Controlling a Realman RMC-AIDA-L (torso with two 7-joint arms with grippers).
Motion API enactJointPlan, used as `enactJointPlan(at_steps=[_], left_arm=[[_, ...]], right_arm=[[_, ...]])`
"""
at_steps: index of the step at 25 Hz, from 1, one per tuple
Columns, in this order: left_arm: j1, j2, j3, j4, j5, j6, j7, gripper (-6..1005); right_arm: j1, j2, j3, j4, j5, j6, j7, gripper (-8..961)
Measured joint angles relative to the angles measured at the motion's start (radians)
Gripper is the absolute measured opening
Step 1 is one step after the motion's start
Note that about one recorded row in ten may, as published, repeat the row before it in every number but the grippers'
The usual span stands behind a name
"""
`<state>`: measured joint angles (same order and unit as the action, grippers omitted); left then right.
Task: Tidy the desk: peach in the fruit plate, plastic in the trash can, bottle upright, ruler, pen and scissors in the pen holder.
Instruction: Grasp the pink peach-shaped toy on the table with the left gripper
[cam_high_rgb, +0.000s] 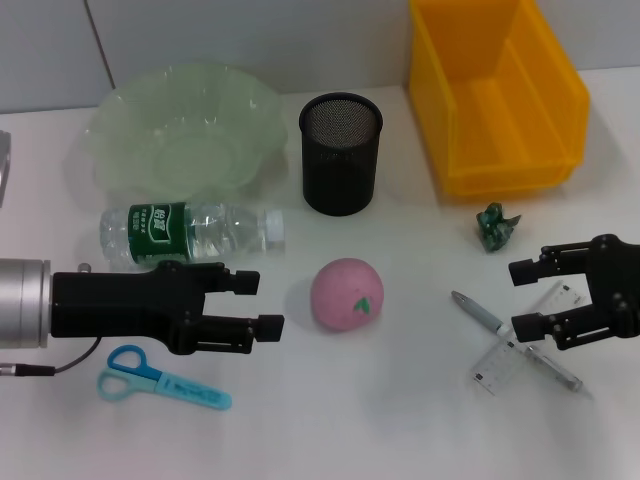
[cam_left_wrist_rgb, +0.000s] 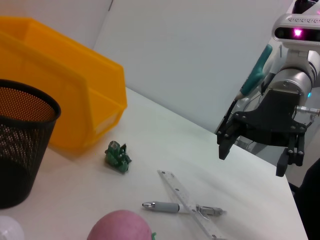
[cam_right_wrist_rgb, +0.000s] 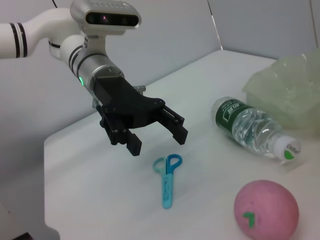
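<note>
The pink peach (cam_high_rgb: 347, 293) lies mid-table, with my left gripper (cam_high_rgb: 262, 303) open just to its left. A water bottle (cam_high_rgb: 190, 232) lies on its side behind that gripper, and blue scissors (cam_high_rgb: 160, 380) lie in front of it. My right gripper (cam_high_rgb: 517, 298) hovers open over one end of the clear ruler (cam_high_rgb: 505, 357), which is crossed by the grey pen (cam_high_rgb: 480, 314). Crumpled green plastic (cam_high_rgb: 496, 225) sits near the yellow trash can (cam_high_rgb: 495, 90). At the back stand the black mesh pen holder (cam_high_rgb: 340, 155) and the green fruit plate (cam_high_rgb: 185, 125).
In the left wrist view, the right gripper (cam_left_wrist_rgb: 252, 160) hangs above the table's edge past the ruler (cam_left_wrist_rgb: 190, 202) and pen (cam_left_wrist_rgb: 167, 206). The right wrist view shows the left gripper (cam_right_wrist_rgb: 157, 142) above the scissors (cam_right_wrist_rgb: 167, 180), with the bottle (cam_right_wrist_rgb: 250, 130) and peach (cam_right_wrist_rgb: 266, 210) nearby.
</note>
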<state>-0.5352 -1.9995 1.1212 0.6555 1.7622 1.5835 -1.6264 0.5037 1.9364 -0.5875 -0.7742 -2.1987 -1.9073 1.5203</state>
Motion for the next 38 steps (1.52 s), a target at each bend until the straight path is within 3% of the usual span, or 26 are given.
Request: enactJointPlan(at_steps=[9, 26, 29, 34, 38], left_arm=[[-0.009, -0.002, 0.0, -0.008, 0.028, 0.001, 0.0, 816], [-0.014, -0.006, -0.004, -0.006, 0.031, -0.001, 0.0, 816], [-0.016, -0.015, -0.004, 0.004, 0.028, -0.001, 0.005, 816], [-0.059, -0.066, 0.003, 0.032, 0.022, -0.069, 0.05, 816], [-0.108, -0.072, 0.047, 0.012, 0.02, -0.169, 0.055, 816]], right_arm=[[0.003, 0.011, 0.0, -0.001, -0.018, 0.016, 0.0, 819], [0.002, 0.012, 0.0, 0.004, -0.019, 0.022, -0.003, 818], [0.001, 0.012, 0.0, 0.004, -0.02, 0.023, -0.003, 818], [-0.001, 0.012, 0.002, 0.006, -0.02, 0.027, -0.003, 818], [-0.001, 0.012, 0.0, 0.007, -0.02, 0.034, -0.003, 817]])
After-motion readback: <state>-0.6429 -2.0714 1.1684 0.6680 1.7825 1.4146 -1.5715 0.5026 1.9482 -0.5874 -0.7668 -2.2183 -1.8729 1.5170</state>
